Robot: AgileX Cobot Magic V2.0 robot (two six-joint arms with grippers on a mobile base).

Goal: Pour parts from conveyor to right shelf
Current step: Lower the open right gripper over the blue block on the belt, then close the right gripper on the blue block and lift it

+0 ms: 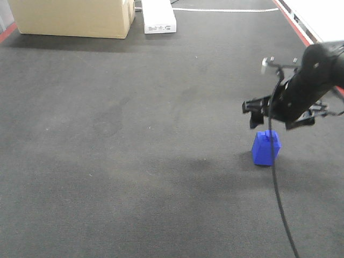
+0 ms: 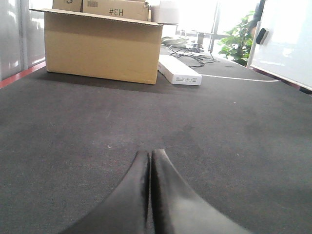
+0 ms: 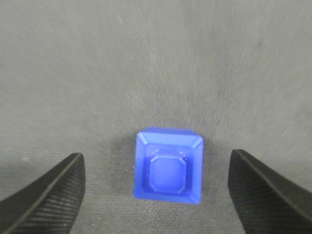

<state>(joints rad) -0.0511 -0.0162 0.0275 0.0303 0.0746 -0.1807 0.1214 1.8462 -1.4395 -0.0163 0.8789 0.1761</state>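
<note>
**Blk arm, ribbed fingers**

Right arm (image 1: 314,75) is showing matte blk w/ a silver bracket (image 1: 267,65) by the wrist; a thin blk cable (image 1: 277,177) is trailing off it. Right gripper fingers (image 3: 44,195) are showing dark ribbed faces; left gripper fingers (image 2: 168,200) are looking smooth, semi-gloss blk.
</note>
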